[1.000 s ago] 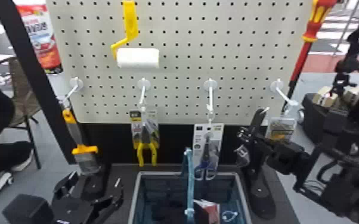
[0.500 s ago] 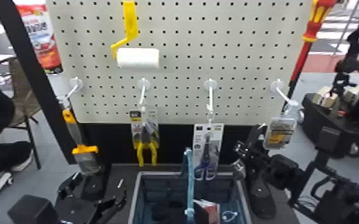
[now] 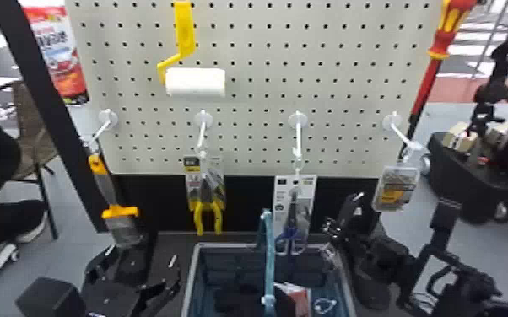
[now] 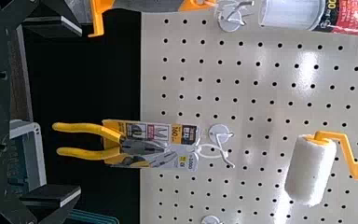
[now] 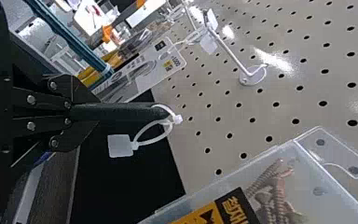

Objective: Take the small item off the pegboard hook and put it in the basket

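Observation:
My right gripper (image 3: 330, 227) is over the right side of the basket (image 3: 348, 286). In the right wrist view, this right gripper (image 5: 161, 111) is shut on a small white looped tag (image 5: 120, 145), whose loop is around the fingertips. In the head view the small item (image 3: 329, 255) hangs below the fingers, by the basket's right rim. My left gripper (image 3: 141, 255) stands open and empty at the lower left; in the left wrist view, the left gripper (image 4: 77, 109) has its fingers wide apart, facing the pegboard (image 4: 261, 107).
A spatula (image 3: 107, 185), pliers (image 3: 208, 198), scissors (image 3: 294, 215) and a screw box (image 3: 396, 188) hang from hooks. A paint roller (image 3: 196, 82) is higher up. The basket's blue handle (image 3: 269, 257) stands upright; packets (image 3: 293, 295) lie inside.
My right gripper, carrying the small item, has moved down and slightly left, away from the screw box and to the basket's right rim. The left arm has shifted only slightly.

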{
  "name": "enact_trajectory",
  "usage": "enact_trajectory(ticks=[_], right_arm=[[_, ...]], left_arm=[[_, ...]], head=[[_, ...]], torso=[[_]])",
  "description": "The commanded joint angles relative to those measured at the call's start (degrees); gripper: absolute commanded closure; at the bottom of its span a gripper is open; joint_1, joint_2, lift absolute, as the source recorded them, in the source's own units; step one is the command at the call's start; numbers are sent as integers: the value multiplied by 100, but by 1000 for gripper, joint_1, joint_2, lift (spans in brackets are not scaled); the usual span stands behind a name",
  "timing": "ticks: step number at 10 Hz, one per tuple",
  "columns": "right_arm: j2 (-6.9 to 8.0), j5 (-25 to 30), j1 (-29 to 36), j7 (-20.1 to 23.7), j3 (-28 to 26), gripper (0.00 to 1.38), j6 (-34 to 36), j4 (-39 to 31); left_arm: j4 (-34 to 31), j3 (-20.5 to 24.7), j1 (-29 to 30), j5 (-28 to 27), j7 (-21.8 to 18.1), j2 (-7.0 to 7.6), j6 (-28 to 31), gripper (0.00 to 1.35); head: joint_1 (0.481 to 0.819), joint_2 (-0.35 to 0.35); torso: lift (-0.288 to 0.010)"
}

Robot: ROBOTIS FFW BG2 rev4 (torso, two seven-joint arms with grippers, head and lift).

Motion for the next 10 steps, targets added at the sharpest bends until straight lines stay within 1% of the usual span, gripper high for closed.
enact_trajectory(ticks=[1,7,8,10], right_arm=[[17,-17,-1,26,67,1240,-56,77],[79,-61,146,43,234,1240,-171,190],[123,-87,196,43,234,1240,-206,246],[123,-166,208,43,401,1240,-250,429]], left_arm=[[7,-4,-5,0,-9,-1,-9,117],[49,-4,-17,0,-9,-10,-18,117],[49,-4,-17,0,-9,-10,-18,117],[49,5,-29,0,-17,-10,-18,117]], head=[[549,0],[549,0],[549,0],[549,0]], torso=[[-100],[-100],[-100],[-100]])
